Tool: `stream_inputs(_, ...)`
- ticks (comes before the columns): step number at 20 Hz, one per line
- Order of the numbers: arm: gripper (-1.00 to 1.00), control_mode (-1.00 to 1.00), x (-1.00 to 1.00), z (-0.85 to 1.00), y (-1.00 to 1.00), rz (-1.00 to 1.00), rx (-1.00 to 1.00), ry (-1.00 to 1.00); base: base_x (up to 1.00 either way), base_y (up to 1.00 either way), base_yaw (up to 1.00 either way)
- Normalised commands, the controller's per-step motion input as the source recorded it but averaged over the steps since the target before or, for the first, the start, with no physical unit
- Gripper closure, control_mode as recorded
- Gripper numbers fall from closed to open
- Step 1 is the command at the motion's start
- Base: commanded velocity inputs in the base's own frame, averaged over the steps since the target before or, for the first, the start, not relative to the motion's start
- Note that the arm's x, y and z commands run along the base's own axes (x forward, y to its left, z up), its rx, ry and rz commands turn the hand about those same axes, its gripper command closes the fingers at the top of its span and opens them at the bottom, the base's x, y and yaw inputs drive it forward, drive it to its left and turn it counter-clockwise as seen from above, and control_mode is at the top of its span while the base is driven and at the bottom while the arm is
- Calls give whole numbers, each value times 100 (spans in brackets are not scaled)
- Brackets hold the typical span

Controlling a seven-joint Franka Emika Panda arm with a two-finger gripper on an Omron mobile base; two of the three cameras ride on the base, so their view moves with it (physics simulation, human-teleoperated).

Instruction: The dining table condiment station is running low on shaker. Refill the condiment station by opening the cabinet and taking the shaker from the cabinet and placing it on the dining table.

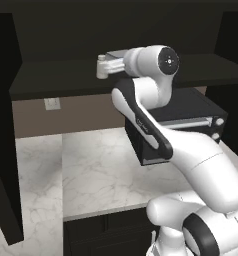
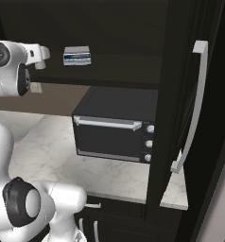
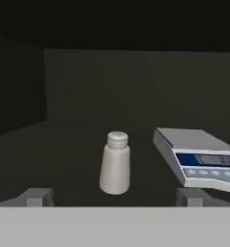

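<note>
Presently, the white robot arm with dark joints is reaching up into the open black-brown wall cabinet [image 1: 116, 82], its hand lying level over the cabinet's dark shelf [image 3: 64, 144]. The two-finger gripper [image 3: 114, 197] is standing wide, its two grey fingertips [image 3: 37, 197] showing far apart at the bottom of the hand view and holding nothing.

The small off-white tapered shaker [image 3: 115, 164] with its narrower rounded cap is standing upright on the shelf, directly ahead of the gripper and lined up with the gap between the fingertips. It is not touching either of them. Just to the right of the shaker in the hand view, a flat grey kitchen scale with a blue display [image 3: 196, 157] is sitting on the same shelf, apart from the shaker. In the right base view the scale [image 2: 77, 56] is showing on the shelf to the right of the robot's hand.

Below the cabinet, a black box-shaped appliance with a horizontal silver handle [image 2: 115, 127] is resting on the white marble worktop [image 1: 91, 170] against the beige backsplash [image 1: 66, 112]. At the right, a cabinet door with a long vertical silver bar handle [image 2: 194, 104] is standing swung open toward the near side.
</note>
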Motion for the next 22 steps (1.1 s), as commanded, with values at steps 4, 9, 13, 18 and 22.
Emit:
stream_inputs(4,-100,-100,27,-2,5,0,0,4,0,0,0)
stream_inputs(9,-100,-100,33,-13,1,0,0,2,0,0,0)
stream_inputs(13,-100,-100,40,-15,6,0,0,4,0,0,0)
stream_inputs(18,-100,-100,45,-17,17,0,0,5,0,0,0)
stream_inputs(22,-100,-100,45,-14,19,0,0,6,0,0,0)
